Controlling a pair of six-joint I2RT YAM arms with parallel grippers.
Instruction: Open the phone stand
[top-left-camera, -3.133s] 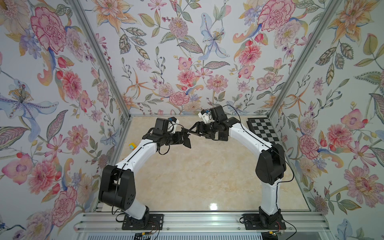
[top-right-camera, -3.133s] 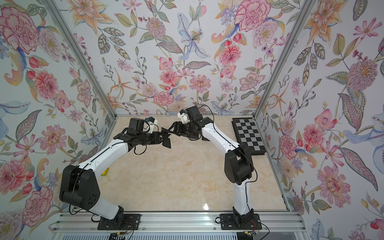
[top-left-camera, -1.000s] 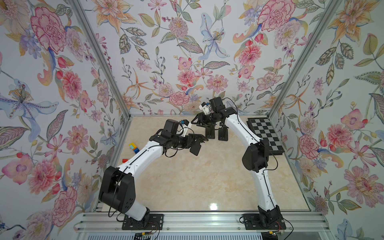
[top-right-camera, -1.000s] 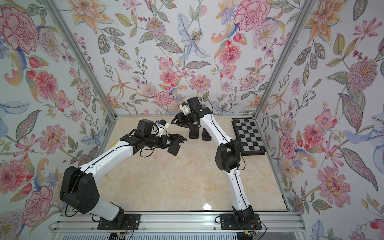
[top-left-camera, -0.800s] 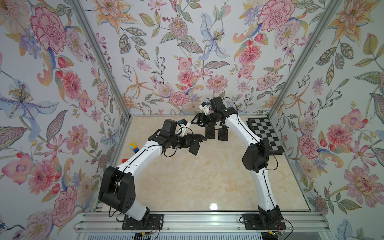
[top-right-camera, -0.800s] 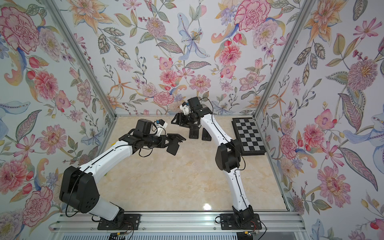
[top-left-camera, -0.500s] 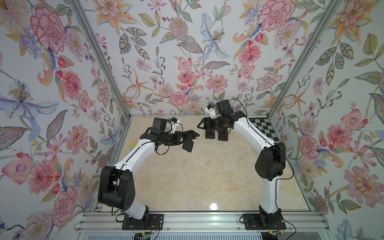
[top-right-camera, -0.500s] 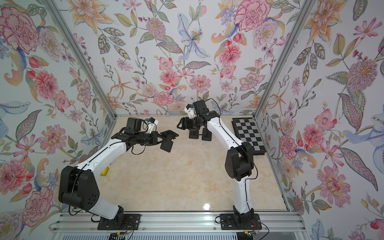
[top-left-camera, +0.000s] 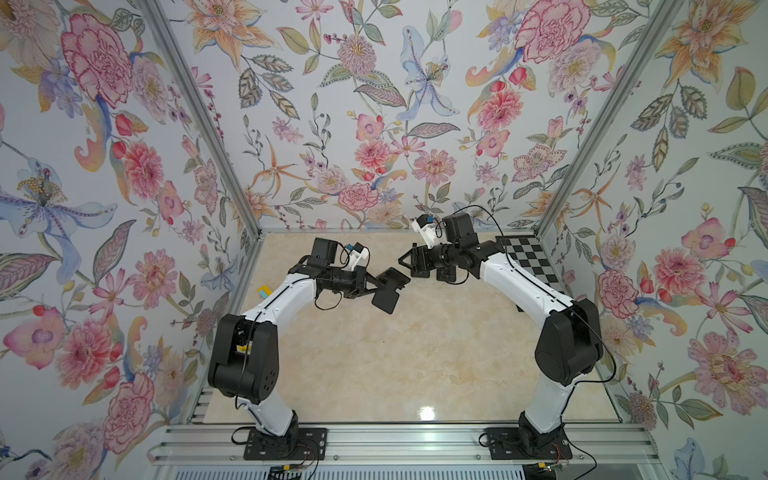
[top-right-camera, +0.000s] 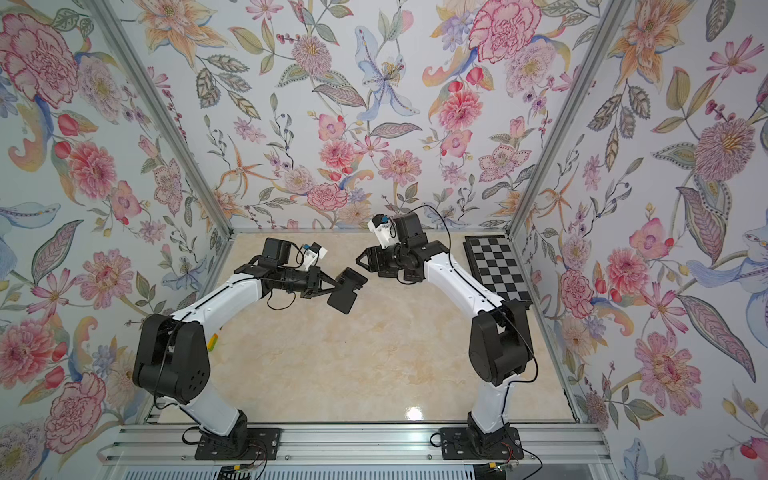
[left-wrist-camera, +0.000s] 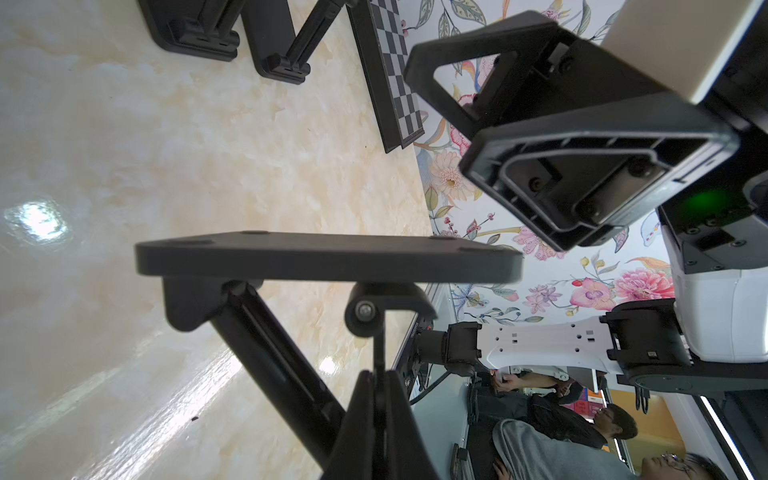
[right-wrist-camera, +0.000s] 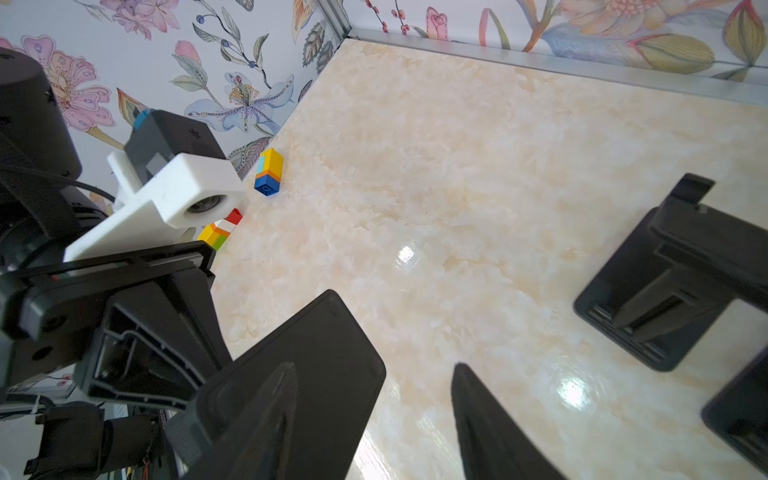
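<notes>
**Holding the phone stand (top-left-camera: 388, 291) aloft in the left gripper (top-left-camera: 373, 286)**

Floral-papered walls (top-left-camera: 374, 104) enclose a cream marble tabletop (top-left-camera: 374, 365) on three sides. Two white-and-black arms rise from the front rail, and their tips meet over the rear half of the table. The left arm (top-left-camera: 274, 299) reaches in from one side, the right arm (top-left-camera: 519, 282) from the other. A checkerboard panel (top-left-camera: 528, 257) lies flat against the wall beside the right arm.

The black phone stand hangs clear of the tabletop, near its middle. In the left wrist view, the left gripper's fingers (left-wrist-camera: 361, 415) are pressed together on a thin plate of the stand. The stand's base plate (left-wrist-camera: 328, 259) sits crosswise beyond them, joined by a hinged strut (left-wrist-camera: 270, 345). The right gripper (top-left-camera: 405, 261) has its jaws parted with nothing between them. It sits just beside the stand; contact cannot be confirmed. Two further phone stands (right-wrist-camera: 665, 291) rest on the table below the right gripper. Two stacks of coloured toy bricks (right-wrist-camera: 269, 170) lie at the wall behind the left arm.
</notes>
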